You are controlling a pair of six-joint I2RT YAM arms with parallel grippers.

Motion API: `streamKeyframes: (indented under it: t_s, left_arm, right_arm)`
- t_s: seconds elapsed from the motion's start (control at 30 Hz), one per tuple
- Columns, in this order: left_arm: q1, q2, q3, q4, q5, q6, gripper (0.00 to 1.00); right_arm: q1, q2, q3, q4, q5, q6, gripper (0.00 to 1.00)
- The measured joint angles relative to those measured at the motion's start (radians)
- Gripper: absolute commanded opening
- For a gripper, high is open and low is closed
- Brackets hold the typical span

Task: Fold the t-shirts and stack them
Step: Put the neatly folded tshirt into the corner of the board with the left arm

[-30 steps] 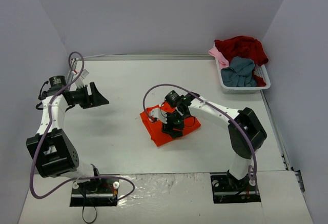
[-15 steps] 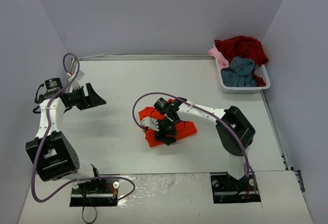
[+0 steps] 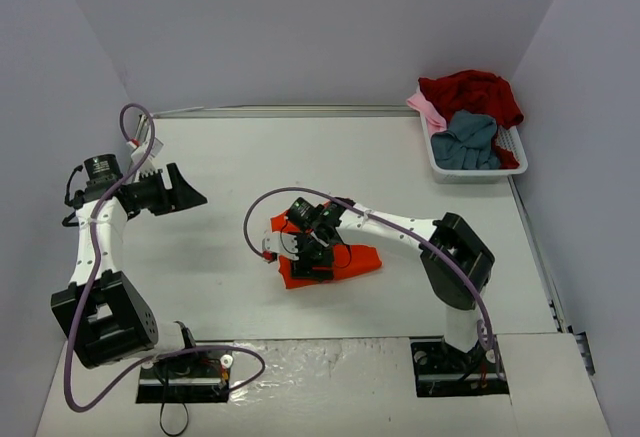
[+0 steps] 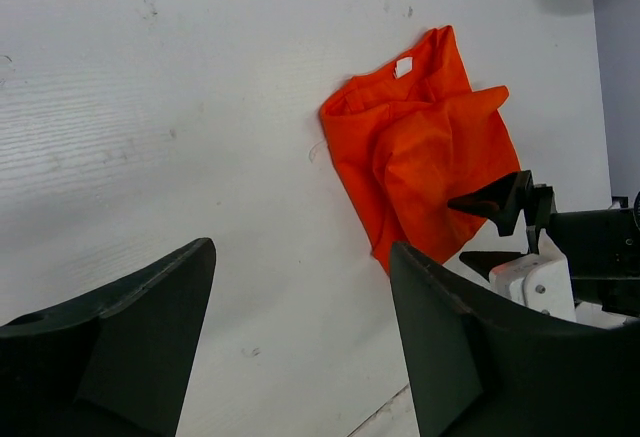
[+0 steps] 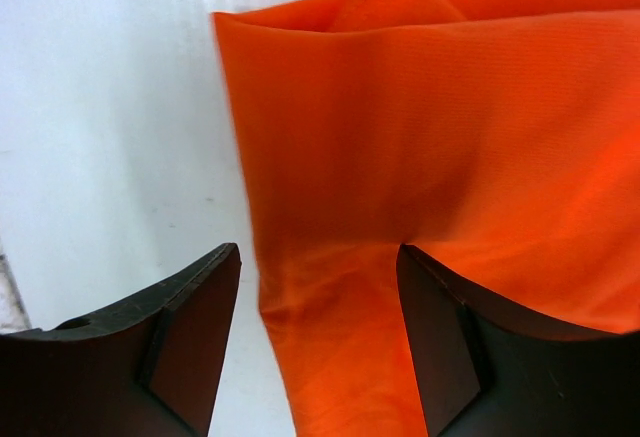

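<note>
The bright orange-red t-shirt (image 3: 362, 261) lies folded in a compact bundle on the white table, near the middle. It also shows in the left wrist view (image 4: 420, 152) and fills the right wrist view (image 5: 450, 137). My right gripper (image 3: 306, 251) is low over the shirt's left part, open, with its jaws on either side of the cloth's left edge (image 5: 320, 257). My left gripper (image 3: 190, 189) is open and empty, raised over the table's left side, well away from the shirt (image 4: 300, 252).
A white slatted basket (image 3: 516, 149) stands at the back right, holding a dark red shirt (image 3: 470, 92), a grey-blue shirt (image 3: 468, 143) and a pale pink one (image 3: 426, 110). Grey walls enclose the table on three sides.
My right gripper has moved left and nearer across the orange shirt, and the bundle has shifted left and changed shape. My left arm has drifted slightly left.
</note>
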Motion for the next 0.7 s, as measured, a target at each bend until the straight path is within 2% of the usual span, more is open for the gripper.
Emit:
streamKeyframes:
  t_s: [0.3,0.7]
  left_arm:
    - [0.013,-0.051,-0.032,0.029,0.000,-0.027,0.69]
    - [0.020,-0.067,-0.053,0.045,-0.002,-0.035,0.70]
  right_arm:
    - [0.016,-0.001,0.004,0.043,0.111,0.042,0.60]
    - [0.087,0.000,0.013,0.054,0.123,0.045,0.61]
